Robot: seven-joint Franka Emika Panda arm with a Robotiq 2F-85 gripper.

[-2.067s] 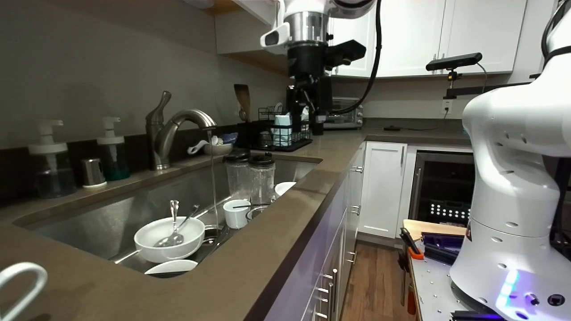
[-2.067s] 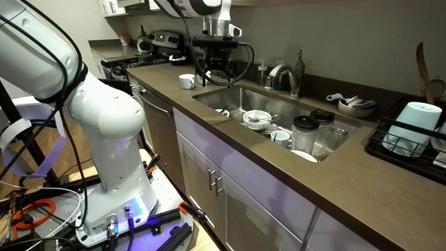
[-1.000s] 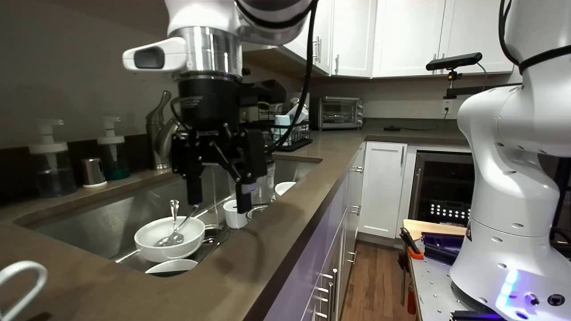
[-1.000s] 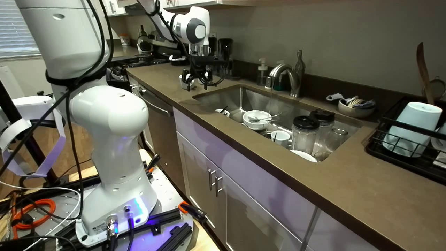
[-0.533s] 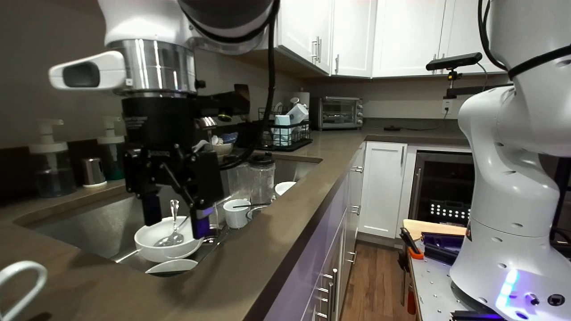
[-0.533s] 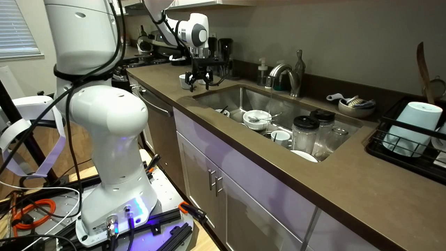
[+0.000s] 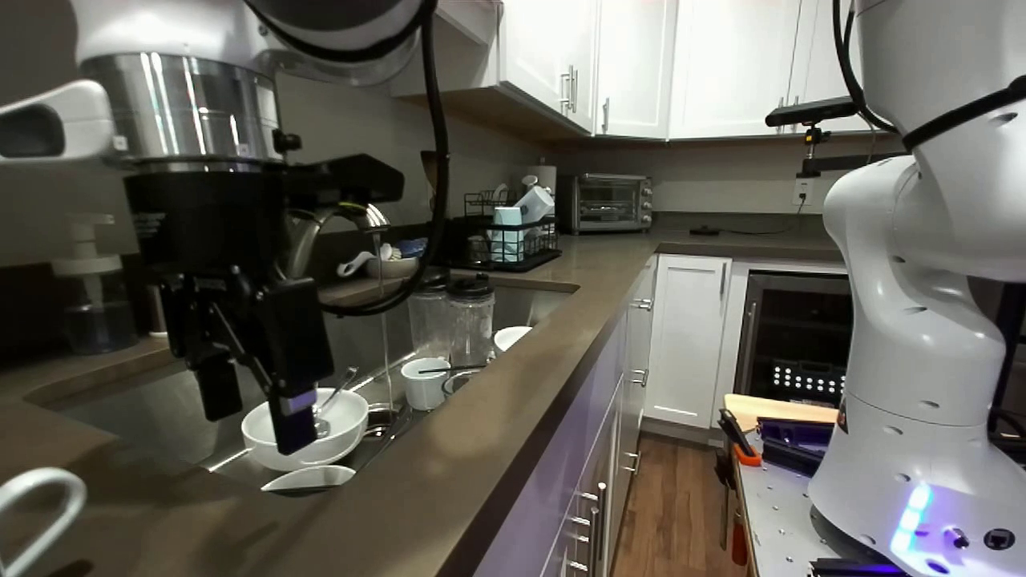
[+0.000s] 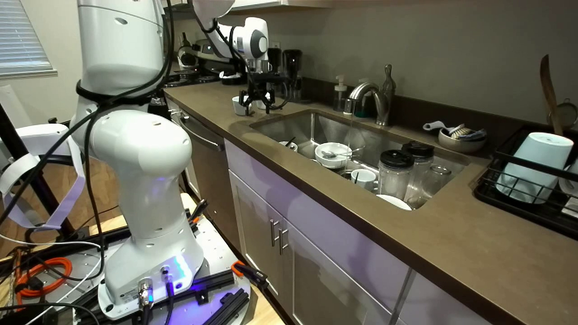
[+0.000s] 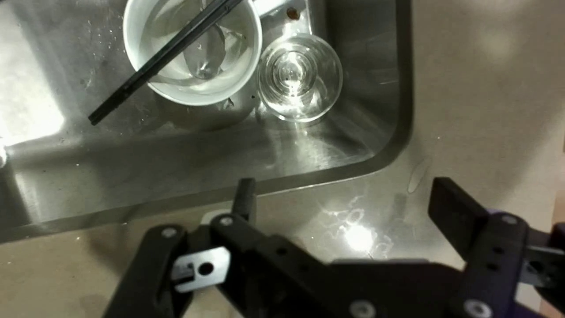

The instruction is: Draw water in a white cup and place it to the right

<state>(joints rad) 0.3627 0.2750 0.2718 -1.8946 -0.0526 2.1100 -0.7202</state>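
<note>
Two small white cups stand upright on the counter left of the sink in an exterior view: a nearer cup (image 8: 239, 106) and a farther cup (image 8: 263, 103), both partly hidden by my gripper (image 8: 258, 109). A white cup handle (image 7: 50, 482) shows at the edge of an exterior view; the rest is out of view. My gripper is open, with nothing between its fingers; the wrist view shows the fingers (image 9: 346, 196) over bare counter beside the sink corner. Water runs from the faucet (image 8: 364, 90). Another white cup (image 7: 423, 383) with a handle and dark stick sits in the sink.
The sink (image 8: 312, 124) holds a white bowl with a spoon (image 8: 333, 158), black-lidded jars (image 8: 393, 174) and a white vessel with a black stick (image 9: 194, 93), beside a clear glass (image 9: 300, 79). A black dish rack (image 8: 510, 180) and soap dispensers (image 8: 340, 95) stand around it.
My open gripper has moved from over the far part of the counter toward the counter by the cups, leftward and lower in an exterior view. The cups and sink contents have not moved.
</note>
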